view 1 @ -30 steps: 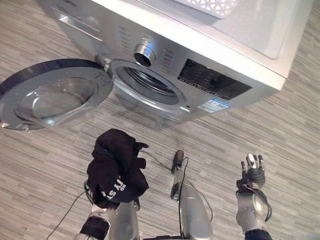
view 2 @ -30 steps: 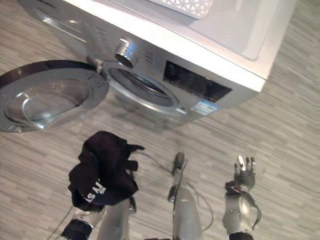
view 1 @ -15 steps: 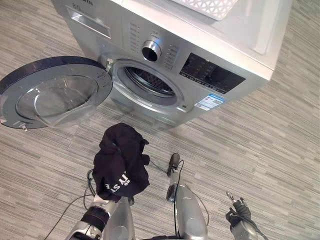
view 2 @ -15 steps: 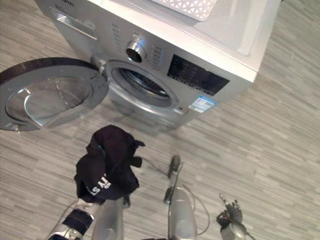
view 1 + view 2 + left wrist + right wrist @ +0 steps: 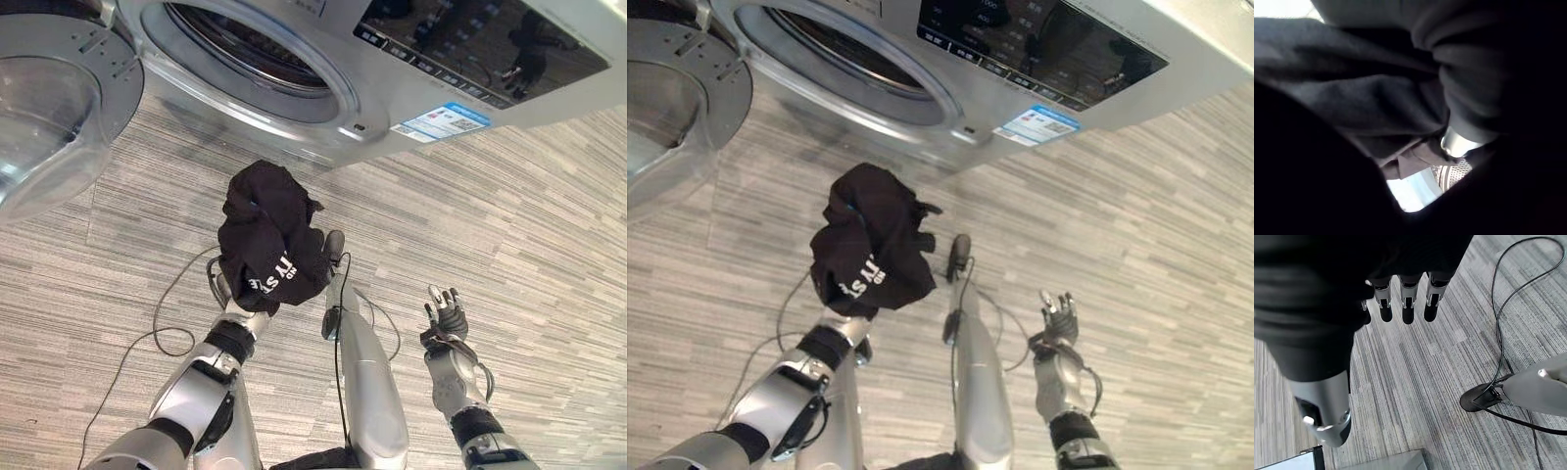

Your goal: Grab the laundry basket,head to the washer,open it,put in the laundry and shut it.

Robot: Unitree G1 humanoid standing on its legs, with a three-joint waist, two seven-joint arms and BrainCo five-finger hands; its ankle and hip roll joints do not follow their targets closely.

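Since the earlier frames the whole view has shifted — the camera has moved in on the washer [image 5: 460,59], whose drum opening [image 5: 245,49] now sits at the upper centre of the frame instead of mid-frame. The open door [image 5: 54,98] is cut off at the upper left. The black garment [image 5: 269,240] is now higher in the frame, its top edge just below the lower lip of the opening; a second ago it hung well short of it.

Left hand [image 5: 1457,144]: buried in the dark cloth in its wrist view, one silver finger showing, cloth bunched around it. The bundle hangs from that hand in the head views, so I read it as clamped on the garment. The garment is off the floor and not yet inside the drum.

Right hand [image 5: 446,313]: lower right of the frame, raised, fingers straight and apart, holding nothing. Its wrist view shows the same over the striped floor [image 5: 1449,357].

Judgement — the loading step is in hand and the door stands wide. The next move calls for lifting the bundle over the lip and into the drum. Risk: cloth snagging on the rim or draping outside.
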